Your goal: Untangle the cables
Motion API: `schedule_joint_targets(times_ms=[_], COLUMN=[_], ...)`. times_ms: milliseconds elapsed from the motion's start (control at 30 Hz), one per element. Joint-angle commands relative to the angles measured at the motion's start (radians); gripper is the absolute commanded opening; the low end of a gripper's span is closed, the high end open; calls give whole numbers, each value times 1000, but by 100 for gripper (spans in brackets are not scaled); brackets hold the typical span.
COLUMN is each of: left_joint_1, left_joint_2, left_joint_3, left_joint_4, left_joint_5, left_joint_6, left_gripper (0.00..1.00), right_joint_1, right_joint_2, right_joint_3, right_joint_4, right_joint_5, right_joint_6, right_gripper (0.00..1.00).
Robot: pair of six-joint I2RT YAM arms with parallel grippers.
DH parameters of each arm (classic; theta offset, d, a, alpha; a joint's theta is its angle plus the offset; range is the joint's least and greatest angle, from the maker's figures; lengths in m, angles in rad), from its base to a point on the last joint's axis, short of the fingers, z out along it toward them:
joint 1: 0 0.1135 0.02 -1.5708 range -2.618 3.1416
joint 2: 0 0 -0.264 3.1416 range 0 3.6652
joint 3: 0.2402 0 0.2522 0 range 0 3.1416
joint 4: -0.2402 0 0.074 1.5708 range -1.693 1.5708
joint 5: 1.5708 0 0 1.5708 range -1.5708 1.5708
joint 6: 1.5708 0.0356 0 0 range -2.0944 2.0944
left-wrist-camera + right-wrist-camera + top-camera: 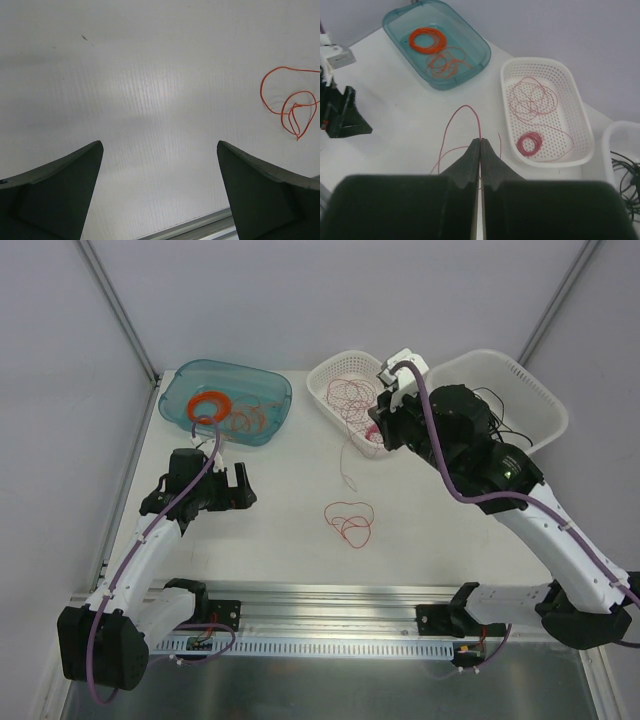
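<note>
White bench (pixel 290 490) under 2 arms: right jaws clench 1 thin red cable (pixel 465 106), raised beside the white basket (pixel 535 60); left jaws hang released. Likely next: lower that strand into the white basket.

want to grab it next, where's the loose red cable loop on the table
The red cable loop lies on the table, centre of the top view, a little nearer than the white basket and right of the open left gripper.

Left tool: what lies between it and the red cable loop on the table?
Only bare white table separates the left tool from the red cable loop; the top view shows it best.
</note>
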Motion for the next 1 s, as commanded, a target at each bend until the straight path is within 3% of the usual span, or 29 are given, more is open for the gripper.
schedule_joint_targets(times_ms=[0, 233, 433, 800, 967], left_joint_1=[5, 5, 5, 5, 5], left_joint_2=[-9, -4, 1, 24, 41], left_joint_3=[17, 19, 17, 16, 16], left_joint_4=[18, 20, 18, 18, 18], left_joint_5=[11, 16, 19, 26, 28], left_joint_6=[11, 10, 8, 7, 8], left_gripper=[99, 99, 99, 99, 99], right_joint_1=[-57, -200, -339, -435, -468], right_joint_2=[-22, -30, 68, 408, 551], right_joint_3=[-42, -123, -65, 370, 482], right_joint_4=[19, 11, 43, 186, 298], right_joint_5=[108, 40, -27, -96, -133], right_joint_6=[56, 197, 246, 224, 231], right_gripper=[1, 1, 1, 1, 1])
